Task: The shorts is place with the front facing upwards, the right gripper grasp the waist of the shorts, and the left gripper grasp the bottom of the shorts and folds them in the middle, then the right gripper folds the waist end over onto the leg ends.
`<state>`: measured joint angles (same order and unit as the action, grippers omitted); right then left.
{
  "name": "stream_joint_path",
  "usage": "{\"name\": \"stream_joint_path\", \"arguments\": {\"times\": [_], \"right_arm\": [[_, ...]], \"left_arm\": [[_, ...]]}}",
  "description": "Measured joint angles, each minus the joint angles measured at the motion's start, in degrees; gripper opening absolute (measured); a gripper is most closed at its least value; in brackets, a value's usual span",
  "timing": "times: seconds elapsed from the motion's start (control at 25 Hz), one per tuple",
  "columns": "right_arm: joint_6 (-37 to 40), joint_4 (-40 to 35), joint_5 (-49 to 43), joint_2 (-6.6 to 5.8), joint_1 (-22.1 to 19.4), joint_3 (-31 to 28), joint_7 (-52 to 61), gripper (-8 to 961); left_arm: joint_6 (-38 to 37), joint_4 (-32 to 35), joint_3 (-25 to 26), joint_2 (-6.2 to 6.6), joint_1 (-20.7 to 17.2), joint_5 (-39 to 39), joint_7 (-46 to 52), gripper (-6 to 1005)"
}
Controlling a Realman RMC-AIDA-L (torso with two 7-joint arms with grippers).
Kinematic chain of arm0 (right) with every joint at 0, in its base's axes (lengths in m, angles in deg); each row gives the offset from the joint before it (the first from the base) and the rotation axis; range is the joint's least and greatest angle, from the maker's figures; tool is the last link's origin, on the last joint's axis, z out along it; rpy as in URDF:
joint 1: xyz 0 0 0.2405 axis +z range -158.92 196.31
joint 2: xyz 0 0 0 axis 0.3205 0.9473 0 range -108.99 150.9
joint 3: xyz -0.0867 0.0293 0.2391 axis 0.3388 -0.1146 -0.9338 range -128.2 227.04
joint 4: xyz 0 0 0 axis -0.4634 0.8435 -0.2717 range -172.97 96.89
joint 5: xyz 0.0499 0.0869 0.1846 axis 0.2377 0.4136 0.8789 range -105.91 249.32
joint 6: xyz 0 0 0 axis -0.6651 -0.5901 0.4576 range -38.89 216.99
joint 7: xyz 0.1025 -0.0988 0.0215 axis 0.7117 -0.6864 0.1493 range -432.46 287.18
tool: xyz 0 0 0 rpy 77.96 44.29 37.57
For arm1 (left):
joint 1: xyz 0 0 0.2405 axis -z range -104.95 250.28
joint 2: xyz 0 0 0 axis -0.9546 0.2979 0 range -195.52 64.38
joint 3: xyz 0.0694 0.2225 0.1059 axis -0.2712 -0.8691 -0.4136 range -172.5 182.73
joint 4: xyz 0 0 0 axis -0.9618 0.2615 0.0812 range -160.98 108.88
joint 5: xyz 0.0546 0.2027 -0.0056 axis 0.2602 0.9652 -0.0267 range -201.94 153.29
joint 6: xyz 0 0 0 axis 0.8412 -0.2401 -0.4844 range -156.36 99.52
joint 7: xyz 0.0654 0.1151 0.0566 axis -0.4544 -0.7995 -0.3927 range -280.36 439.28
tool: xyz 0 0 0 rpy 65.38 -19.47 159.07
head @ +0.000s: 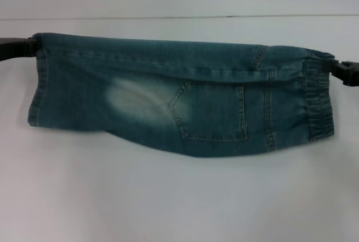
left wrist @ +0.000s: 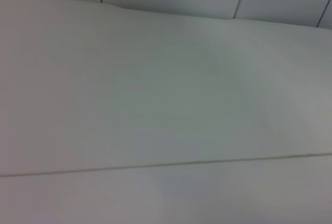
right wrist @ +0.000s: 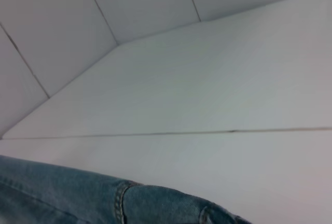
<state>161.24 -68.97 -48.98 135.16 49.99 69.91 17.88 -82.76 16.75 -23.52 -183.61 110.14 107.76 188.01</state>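
A plain white table (head: 168, 203) fills the head view, smooth and matte, with one thin dark seam running straight across the upper part of the frame. Both wrist views show the same pale surface crossed by a thin seam, with white wall panels (right wrist: 62, 32) behind it divided by narrow dark joints.

The shorts (head: 185, 99) stretch as a long band across the middle of the head view, held up by their upper edge and sagging in a shallow curve along the lower edge. The cloth is faded blue denim, folded lengthwise, with a pale bleached patch left of centre and a stitched patch pocket right of centre. The waist of the shorts (head: 318, 99), puckered and gathered, sits at the right end; the bottom of the shorts (head: 38, 93), a flat stitched hem, at the left end.

The left gripper (head: 19, 47), black, enters at the upper left edge and is clenched on the hem corner. The right gripper (head: 343, 71), also black, enters at the right edge and pinches the top of the waistband. In the right wrist view a strip of denim lies along the lower left
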Motion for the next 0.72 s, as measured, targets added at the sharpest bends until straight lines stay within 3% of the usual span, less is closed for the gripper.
{"name": "stream_joint_path", "arguments": {"times": [0.28,0.4,0.52,0.64,0.72], "right_arm": [[-4.9,0.4,0.1,0.66,1.5,0.4,-0.6,101],[-5.6,0.4,-0.1,0.79,1.8,1.4,-0.2,105],[-6.9,0.4,0.0,1.20,1.9,1.7,0.1,108],[-8.3,0.5,0.1,1.42,1.9,1.3,0.2,112],[-8.9,0.5,0.1,1.47,1.7,1.2,0.5,114]], "left_arm": [[0.7,-0.1,-0.5,-0.37,0.0,0.0,-0.4,0],[1.2,-0.3,-2.9,-0.55,0.1,0.3,-1.0,0],[3.9,-0.1,-4.5,-1.68,-0.1,0.2,-1.0,1],[6.5,1.4,-4.8,-3.14,-0.9,-0.4,-1.4,110],[6.9,1.8,-4.8,-3.37,-1.3,-0.5,-1.5,183]]}}
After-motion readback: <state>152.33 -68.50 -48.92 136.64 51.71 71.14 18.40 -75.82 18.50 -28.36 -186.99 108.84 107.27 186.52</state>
